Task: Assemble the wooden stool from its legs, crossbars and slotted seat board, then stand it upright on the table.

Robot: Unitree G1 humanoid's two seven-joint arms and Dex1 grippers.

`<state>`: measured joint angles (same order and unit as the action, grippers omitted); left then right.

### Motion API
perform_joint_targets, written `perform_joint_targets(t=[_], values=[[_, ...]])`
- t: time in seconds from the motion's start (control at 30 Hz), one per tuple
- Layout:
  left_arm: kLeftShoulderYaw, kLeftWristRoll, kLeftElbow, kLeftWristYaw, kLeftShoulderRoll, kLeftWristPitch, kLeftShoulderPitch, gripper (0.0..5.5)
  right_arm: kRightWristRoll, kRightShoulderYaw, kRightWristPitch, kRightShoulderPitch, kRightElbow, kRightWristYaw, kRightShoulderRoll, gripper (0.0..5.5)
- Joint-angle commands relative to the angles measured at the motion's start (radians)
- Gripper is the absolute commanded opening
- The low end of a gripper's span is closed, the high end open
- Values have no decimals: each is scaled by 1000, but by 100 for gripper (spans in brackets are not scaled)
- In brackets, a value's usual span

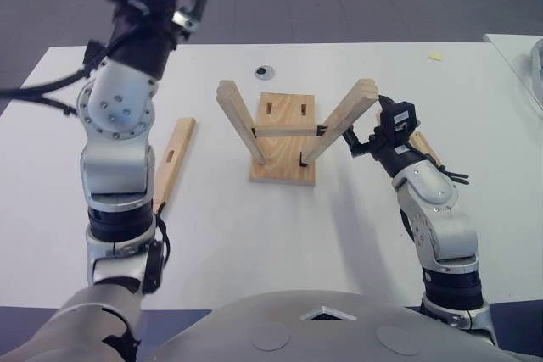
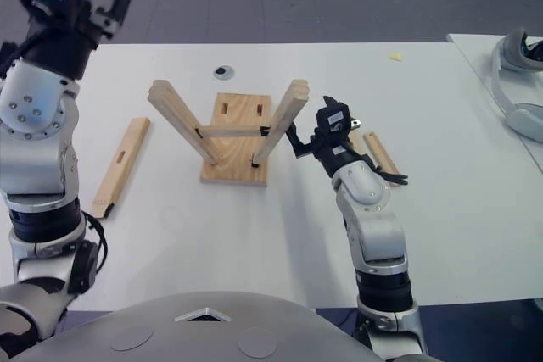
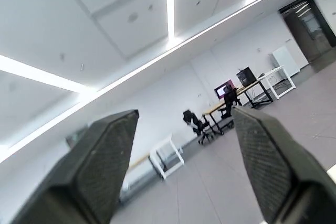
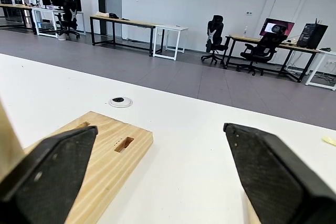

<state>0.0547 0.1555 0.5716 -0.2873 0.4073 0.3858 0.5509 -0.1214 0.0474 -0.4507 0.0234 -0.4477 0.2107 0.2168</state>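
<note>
Left eye view, near to far: a loose wooden bar (image 1: 174,158) lies flat on the white table (image 1: 254,235), just beside the left arm. Past it the seat board (image 1: 284,171) lies flat in the middle. Two legs stand in it and lean apart like a V, the leg on the left (image 1: 242,120) and the leg on the right (image 1: 341,120), and a crossbar (image 1: 287,131) joins them. The right arm partly hides a second loose bar (image 2: 379,152). Farther back sit a round cap (image 1: 265,72) and a yellow scrap (image 1: 435,56).

The right claw (image 4: 160,129) is wide open and holds nothing. It sits just beside the leg on the right; I cannot tell if it touches. The left claw (image 3: 186,114) is up high, well away from the wood, also wide open and holding nothing.

Right wrist view shows the board's free slots (image 4: 125,144) up close, with desks and chairs far behind. Left wrist view looks up at ceiling lights.
</note>
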Motion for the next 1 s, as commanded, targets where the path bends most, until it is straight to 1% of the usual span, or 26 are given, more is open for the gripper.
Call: perform_joint_targets(t=[0.03,0.1,0.2,0.3,0.4,0.43,0.5,0.53,0.57,0.67,0.87,0.97,1.0], values=[[219,103,4,-164,63,-37,146,330,17,23,15,30,9,-36,-41,450],[268,156,-43,-219,103,-74,173,330,17,29,20,33,14,-54,-67,450],[304,182,-78,-280,125,-77,164,330,24,34,34,42,18,-65,-77,450],[333,174,-80,-332,115,-53,135,330,29,44,37,43,16,-73,-85,450],[375,198,-61,-352,107,-18,62,330,34,58,32,48,7,-66,-80,450],[417,220,-57,-360,125,-27,-7,330,34,56,25,46,0,-61,-76,450],[621,258,-126,-458,210,22,-249,330,28,44,13,25,-2,-47,-63,450],[645,248,-197,-429,194,8,-332,330,23,35,9,9,0,-41,-56,450],[672,269,-240,-445,204,4,-347,330,20,24,5,-8,3,-38,-52,450],[667,299,-249,-451,192,16,-343,330,19,9,0,-43,9,-34,-48,450],[646,323,-253,-446,157,-29,-320,330,29,19,10,-23,4,-55,-70,450],[594,269,-128,-523,174,16,-288,330,35,25,17,-28,12,-61,-82,450],[549,225,-51,-570,185,63,-271,330,36,28,19,-28,14,-60,-84,450]])
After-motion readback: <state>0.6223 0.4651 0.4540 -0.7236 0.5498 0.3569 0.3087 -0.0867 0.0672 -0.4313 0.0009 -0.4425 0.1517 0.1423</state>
